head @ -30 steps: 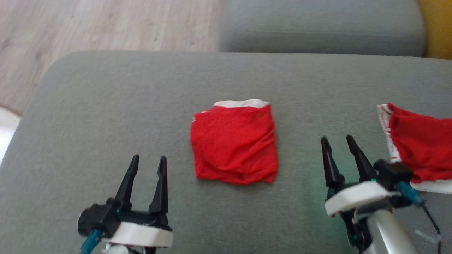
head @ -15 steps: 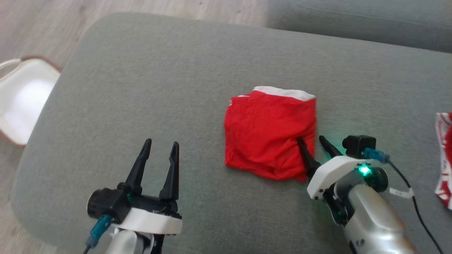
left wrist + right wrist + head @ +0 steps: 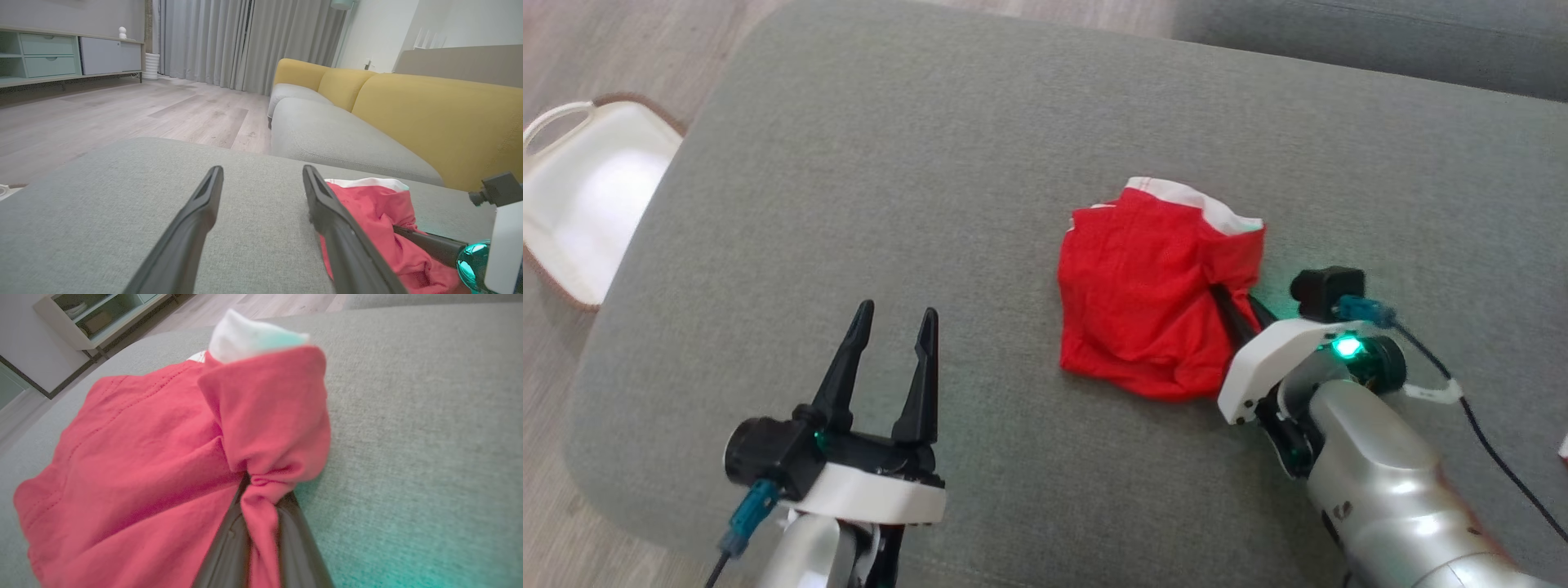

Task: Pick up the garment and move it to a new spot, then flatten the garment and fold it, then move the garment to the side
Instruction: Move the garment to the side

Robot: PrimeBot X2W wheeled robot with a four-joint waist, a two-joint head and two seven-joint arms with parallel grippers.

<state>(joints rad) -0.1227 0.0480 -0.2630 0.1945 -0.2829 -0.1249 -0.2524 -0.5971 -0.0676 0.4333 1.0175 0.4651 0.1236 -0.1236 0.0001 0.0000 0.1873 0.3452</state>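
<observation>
Right wrist view: right tool [image 3: 263,498] clamped on the right edge of the folded red garment [image 3: 135,457], mid ottoman [image 3: 931,163]; left tool [image 3: 894,314] hangs apart, empty. Looks like the move-aside step, so next needs a clean lift sideways.

We see the garment [image 3: 1143,310] as thin red cloth, soft and creased, with a white band along one edge, and the seat cushion [image 3: 931,163] as grey woven fabric, matt and faintly rough. The floor [image 3: 605,41] looks like pale wood planks with a low sheen, and the basket [image 3: 580,196] like smooth white plastic. We take the right forearm [image 3: 1380,482] for glossy silver metal or plastic, and the left gripper [image 3: 898,310] for matt black plastic.
</observation>
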